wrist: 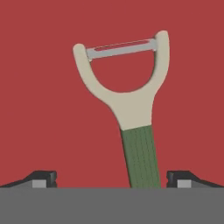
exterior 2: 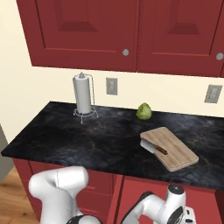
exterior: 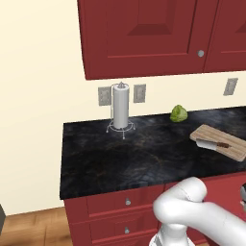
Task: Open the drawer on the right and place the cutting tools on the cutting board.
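One green-handled peeler [wrist: 139, 131], handle end cut off, lies between the wide-spread gripper [wrist: 112, 179] fingertips.

No text, label, brand, number or sign can be read anywhere. The peeler [wrist: 131, 109] lying between the fingers [wrist: 43, 178] on the red drawer floor [wrist: 39, 87] has a plain green handle and a bare pale head. The cutting board [exterior 2: 171, 149] carries no marking.

Paper towel roll [exterior: 120, 107] upright near worktop [exterior: 120, 158] back edge. Green vegetable [exterior: 178, 114] at back edge, right of roll. Wall sockets [exterior: 139, 93] above.
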